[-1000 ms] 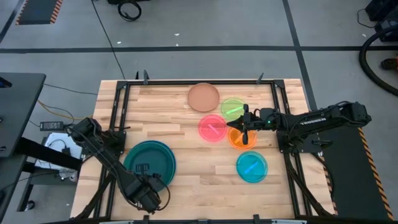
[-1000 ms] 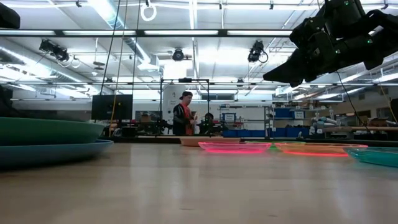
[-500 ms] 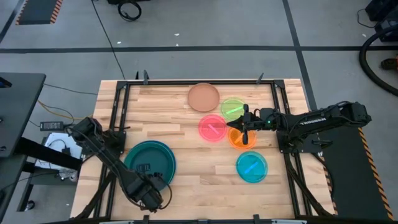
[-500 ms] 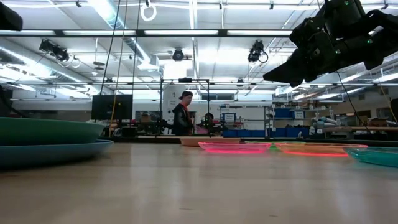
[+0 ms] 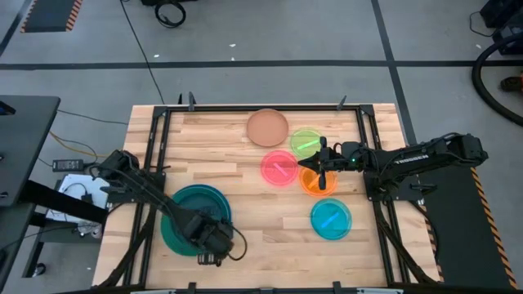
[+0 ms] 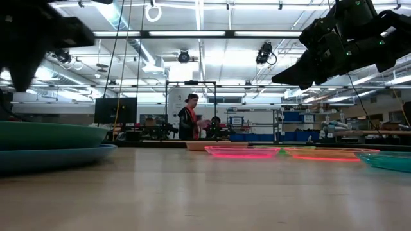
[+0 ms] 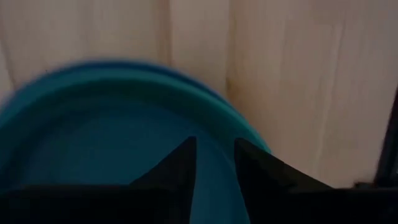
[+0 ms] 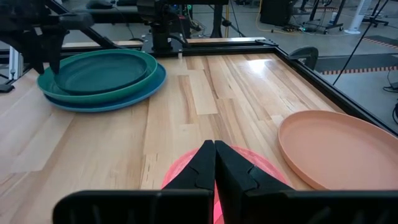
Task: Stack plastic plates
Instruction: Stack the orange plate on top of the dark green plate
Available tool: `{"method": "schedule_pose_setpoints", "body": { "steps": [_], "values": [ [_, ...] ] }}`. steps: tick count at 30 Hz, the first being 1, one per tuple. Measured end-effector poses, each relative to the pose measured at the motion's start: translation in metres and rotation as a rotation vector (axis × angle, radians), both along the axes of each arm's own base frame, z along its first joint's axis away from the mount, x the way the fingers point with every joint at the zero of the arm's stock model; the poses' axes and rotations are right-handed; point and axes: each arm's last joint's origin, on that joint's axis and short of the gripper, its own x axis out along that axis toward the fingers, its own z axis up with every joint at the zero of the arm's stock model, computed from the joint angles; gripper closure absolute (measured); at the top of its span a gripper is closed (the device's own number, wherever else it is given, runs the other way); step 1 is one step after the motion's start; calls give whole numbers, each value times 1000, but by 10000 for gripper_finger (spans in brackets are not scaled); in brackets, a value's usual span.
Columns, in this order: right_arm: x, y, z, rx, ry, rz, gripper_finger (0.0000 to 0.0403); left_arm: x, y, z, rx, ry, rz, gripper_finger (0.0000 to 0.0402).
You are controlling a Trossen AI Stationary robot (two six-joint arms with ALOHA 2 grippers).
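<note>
1. The left gripper hangs over the near right edge of the stack of large plates at the table's front left; its fingers stand a little apart with nothing between them, and whether they touch the plate cannot be told.
2. The right gripper sits above the small plates with its fingers pressed together, holding nothing.
3. The stack is three smooth, round, shallow plates: dark teal on top, teal next, blue at the bottom.
4. The pink plate, green plate and orange plate are small, translucent and clustered together right of centre; the cyan plate lies apart, nearer the front.
5. The matte tan plate rests by the far edge.
6. The table is pale wooden planking inside a black metal frame.
</note>
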Motion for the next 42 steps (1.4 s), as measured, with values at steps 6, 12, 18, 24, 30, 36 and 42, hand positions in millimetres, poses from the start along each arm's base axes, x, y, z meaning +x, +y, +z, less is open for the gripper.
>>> {"method": "schedule_pose_setpoints", "body": {
  "steps": [6, 12, 18, 24, 30, 36, 42],
  "values": [
    [0, 0, 0, 0, 0, 0, 391, 18, 17, 1, 22, -71, -111, 285],
    [0, 0, 0, 3, 1, -1, 391, 33, 36, 2, 47, -119, -201, 285],
    [0, 0, 0, 76, -6, -3, 391, 51, 60, 5, 91, -199, -278, 285],
    [0, 4, 1, 195, -20, 99, 391, 69, 89, 8, 141, -278, -355, 285],
    [1, 15, 1, 246, -11, 171, 391, 80, 125, 9, 203, -291, -401, 285],
    [1, 30, 0, 236, -4, 208, 391, 85, 164, 9, 242, -280, -367, 285],
    [0, 43, -1, 208, 11, 177, 391, 85, 205, 9, 257, -266, -255, 285]
  ]
}}
